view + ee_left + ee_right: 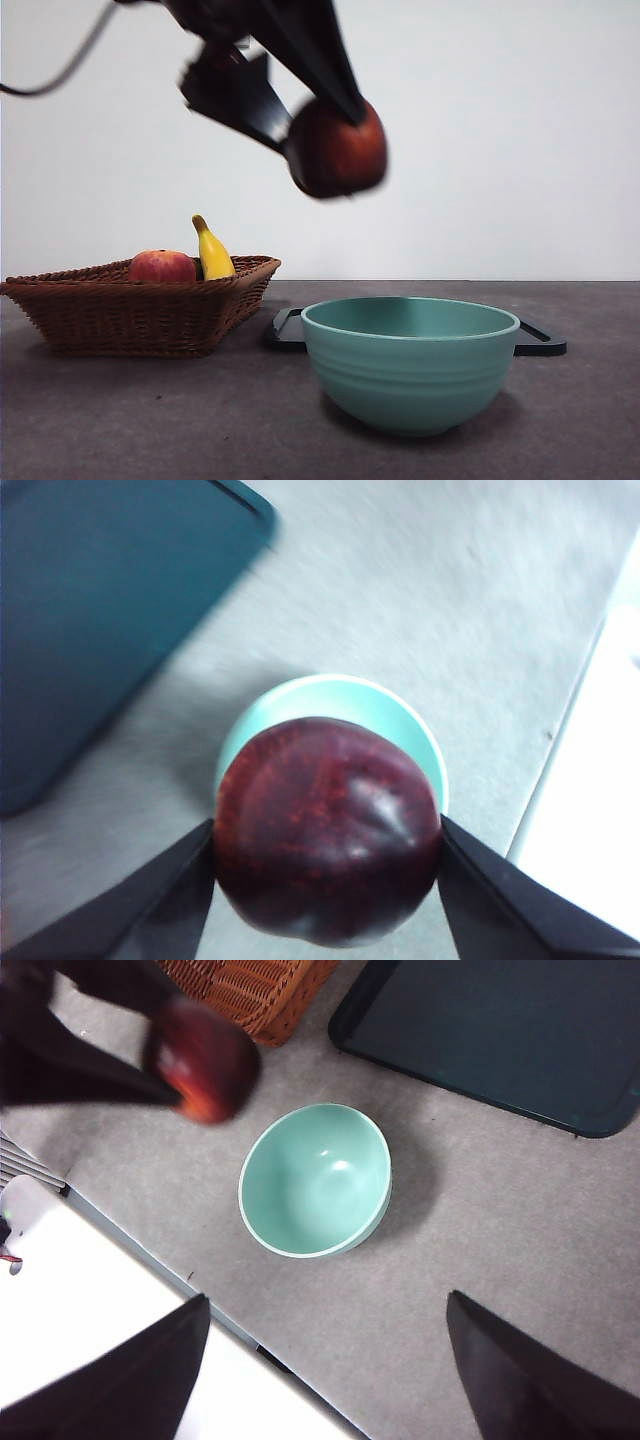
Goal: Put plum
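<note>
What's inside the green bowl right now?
Nothing visible: the right wrist view shows the green bowl empty. The plum is above it in the left tool. No part of its floor is hidden there.

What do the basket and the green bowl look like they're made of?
The basket looks like woven wicker: brown, with interlaced strands showing. The bowl is probably glazed ceramic or hard plastic: smooth mint-green, faint ridges, soft highlights inside. The pictures cannot settle which.

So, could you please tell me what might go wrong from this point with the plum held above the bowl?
1. The left gripper pinches the round, smooth plum only at its two sides; it could slip out early.
2. In the front view the plum hangs high above the green bowl and towards its left rim; dropped from here it might bounce out or miss.
3. The pictures are motion-blurred, so a fast swing could loosen the grip.
</note>
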### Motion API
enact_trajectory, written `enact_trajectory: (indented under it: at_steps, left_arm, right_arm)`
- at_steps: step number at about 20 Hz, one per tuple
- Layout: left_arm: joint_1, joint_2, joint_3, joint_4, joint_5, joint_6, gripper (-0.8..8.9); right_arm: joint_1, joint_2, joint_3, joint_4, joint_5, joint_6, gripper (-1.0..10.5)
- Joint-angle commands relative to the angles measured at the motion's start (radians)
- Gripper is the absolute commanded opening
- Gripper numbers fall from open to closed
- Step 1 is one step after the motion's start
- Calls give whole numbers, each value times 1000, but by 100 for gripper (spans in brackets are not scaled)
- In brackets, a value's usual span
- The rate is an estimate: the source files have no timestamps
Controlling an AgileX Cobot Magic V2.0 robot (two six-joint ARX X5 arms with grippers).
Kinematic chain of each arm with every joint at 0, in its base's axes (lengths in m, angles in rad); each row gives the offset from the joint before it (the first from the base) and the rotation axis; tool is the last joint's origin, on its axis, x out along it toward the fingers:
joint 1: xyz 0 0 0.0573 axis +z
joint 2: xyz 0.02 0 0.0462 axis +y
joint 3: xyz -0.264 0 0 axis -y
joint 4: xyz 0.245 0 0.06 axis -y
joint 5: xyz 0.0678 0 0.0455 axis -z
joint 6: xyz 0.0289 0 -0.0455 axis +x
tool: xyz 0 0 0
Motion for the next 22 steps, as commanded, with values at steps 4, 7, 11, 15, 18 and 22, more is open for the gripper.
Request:
enact_trajectory:
  at_steps: [4, 7, 11, 15, 18, 22]
  left_arm:
    - [-70, 171, 19, 73, -2, 32, 271]
    - [-95, 249, 19, 87, -18, 55, 271]
    - [-124, 306, 19, 116, -85, 92, 271]
    - [-146, 330, 19, 140, -131, 124, 276]
    - [-152, 332, 19, 140, -133, 124, 282]
    - [-154, 332, 19, 137, -133, 123, 409]
  right_arm:
    - [4, 6, 19, 8, -2, -1, 379]
    - [4, 6, 19, 8, -2, -1, 378]
    - [4, 6, 19, 9, -2, -2, 379]
    - [4, 6, 19, 15, -2, -1, 379]
    - [4, 6, 19, 16, -2, -2, 379]
    - [4, 6, 19, 16, -2, -2, 379]
